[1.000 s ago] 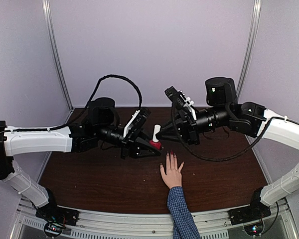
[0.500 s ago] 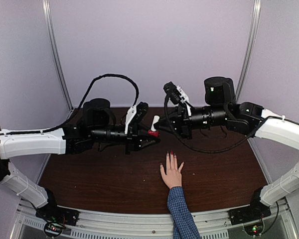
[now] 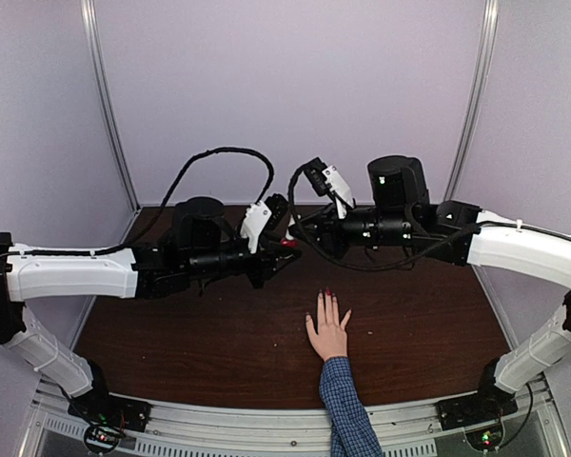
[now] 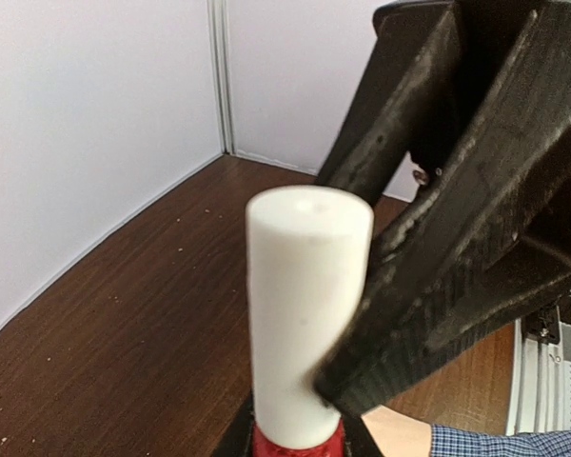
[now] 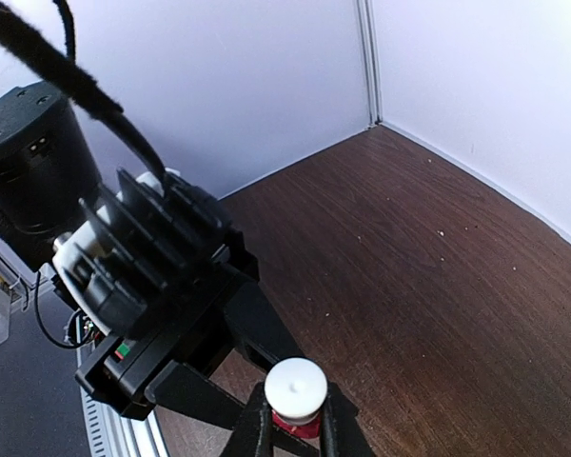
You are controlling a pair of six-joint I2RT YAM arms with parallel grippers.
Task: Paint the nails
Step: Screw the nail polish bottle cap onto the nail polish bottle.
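Both arms raised above the brown table (image 3: 200, 347), meeting mid-air over its middle. Left gripper (image 3: 284, 249) clenched on the red polish bottle (image 5: 296, 425); right gripper (image 3: 292, 231) clamped on its white cap (image 4: 307, 309). Below, a hand (image 3: 328, 331) in a blue checked sleeve (image 3: 347, 409) flat on the wood, nails (image 3: 326, 293) dark red, well apart from the bottle.

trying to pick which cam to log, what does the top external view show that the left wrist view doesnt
Only the top external view shows both whole arms, the hand flat on the table with dark red nails, and the left gripper. Only the left wrist view shows the bottle's white cap close up, with the right gripper's black fingers clamped on it. Both show the red bottle, the brown table, the checked sleeve and the right gripper.
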